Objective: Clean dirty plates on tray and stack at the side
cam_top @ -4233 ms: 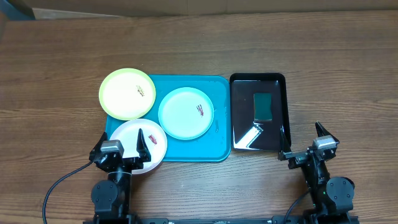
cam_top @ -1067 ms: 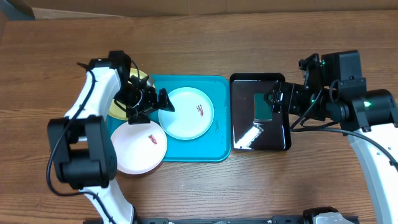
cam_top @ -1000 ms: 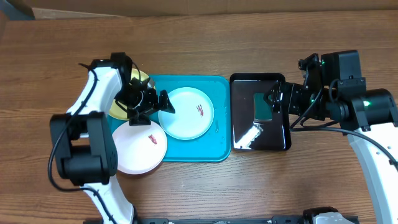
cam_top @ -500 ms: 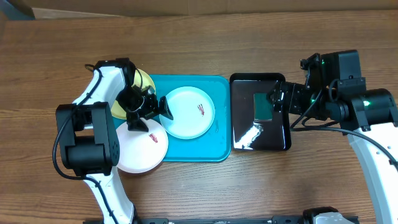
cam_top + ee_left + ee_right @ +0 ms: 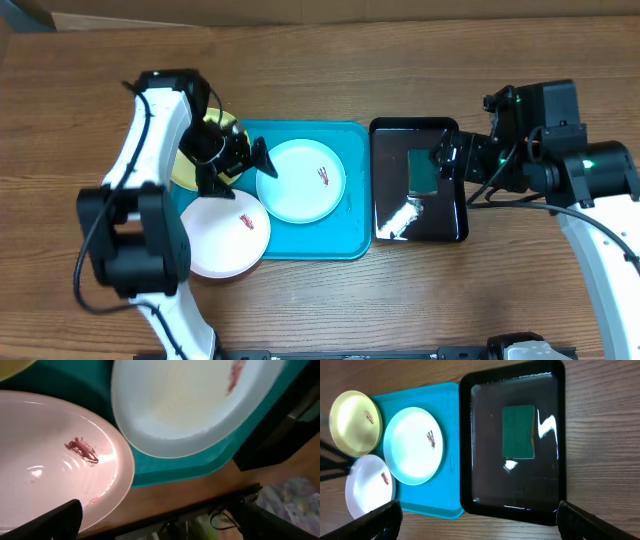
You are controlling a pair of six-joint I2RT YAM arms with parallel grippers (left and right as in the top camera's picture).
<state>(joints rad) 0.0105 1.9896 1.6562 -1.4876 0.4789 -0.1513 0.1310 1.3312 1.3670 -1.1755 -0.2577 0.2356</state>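
Note:
The turquoise tray lies mid-table. The pale cyan plate sits on it with a red smear. The white plate overlaps the tray's front left corner. The yellow-green plate at the tray's back left is mostly hidden under my left arm. My left gripper is open and empty, held above the gap between the three plates. The left wrist view shows the white plate, the cyan plate and the open jaws. My right gripper is open and empty above the black tray.
A green sponge lies in the glossy black tray, right of the turquoise tray. The right wrist view shows the sponge, black tray, turquoise tray and all three plates. Wood table all round.
My left gripper has drawn back a little from over the white plate toward the yellow-green plate. The plates have not moved, but my right arm has risen and moved over the black tray.

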